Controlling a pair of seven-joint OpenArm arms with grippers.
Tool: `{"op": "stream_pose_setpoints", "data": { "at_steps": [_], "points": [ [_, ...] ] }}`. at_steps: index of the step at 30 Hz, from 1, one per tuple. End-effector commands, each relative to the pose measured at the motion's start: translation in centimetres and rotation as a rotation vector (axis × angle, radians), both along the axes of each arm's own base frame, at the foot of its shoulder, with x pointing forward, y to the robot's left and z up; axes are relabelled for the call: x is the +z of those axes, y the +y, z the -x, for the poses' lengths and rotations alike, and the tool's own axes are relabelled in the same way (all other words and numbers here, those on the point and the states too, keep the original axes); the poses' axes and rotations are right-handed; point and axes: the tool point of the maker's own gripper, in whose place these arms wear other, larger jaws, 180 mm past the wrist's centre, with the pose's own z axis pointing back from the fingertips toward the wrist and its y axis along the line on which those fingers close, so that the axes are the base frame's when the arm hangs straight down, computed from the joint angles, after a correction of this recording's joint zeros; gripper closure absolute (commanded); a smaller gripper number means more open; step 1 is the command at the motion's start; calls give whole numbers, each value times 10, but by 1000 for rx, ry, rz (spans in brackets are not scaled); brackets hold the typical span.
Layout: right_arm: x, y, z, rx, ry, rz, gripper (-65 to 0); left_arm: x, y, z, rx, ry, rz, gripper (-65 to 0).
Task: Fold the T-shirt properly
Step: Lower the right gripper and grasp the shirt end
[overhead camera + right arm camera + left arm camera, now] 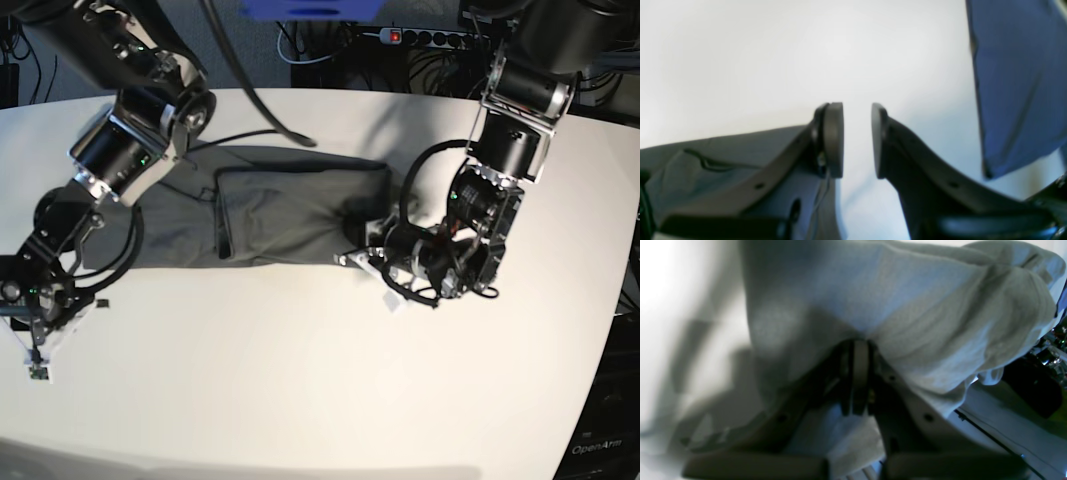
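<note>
The dark grey T-shirt [285,205] lies stretched out across the middle of the white table [300,380], wrinkled and partly doubled over. At its right end my left gripper [362,250] is low on the cloth. In the left wrist view that gripper [858,350] has its pads pressed together on a bunch of the T-shirt [907,306], which drapes over and around the fingers. My right gripper [35,355] hangs at the table's front left, apart from the shirt. In the right wrist view it [857,140] stands open over bare table with nothing between its pads.
A black cable [270,120] on my right arm loops through the air above the shirt. A power strip [420,37] and tangled wires lie behind the table. A blue-looking sheet [1010,83] fills the right edge of the right wrist view; what it is I cannot tell.
</note>
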Motion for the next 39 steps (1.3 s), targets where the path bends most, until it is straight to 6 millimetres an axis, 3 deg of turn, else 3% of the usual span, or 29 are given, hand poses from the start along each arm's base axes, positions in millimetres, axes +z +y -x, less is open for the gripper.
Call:
{"op": "stream_pose_setpoints", "data": {
  "at_steps": [1, 7, 13, 20, 25, 29, 39],
  "points": [
    [13, -4, -4, -16, -22, -7, -147, -16, 27, -2, 17, -18, -141, -19],
    [-2, -13, 16, -53, 97, -45, -147, -16, 27, -2, 17, -18, -141, -19],
    [-28, -21, 6, 24, 123, -168, -147, -16, 27, -2, 17, -18, -141, -19],
    [-63, -13, -4, 119, 116, -452, -147, -16, 27, -2, 17, -18, -141, -19],
    [-91, -14, 6, 116, 183, -584, -147, -16, 27, -2, 17, -18, -141, -19],
    [-103, -16, 15, 134, 264, -572, -147, -16, 27, -2, 17, -18, -141, -19],
    [-100, -26, 17, 219, 377, -424, -147, -16, 25, -1, 16, -18, -137, -19]
  ]
}}
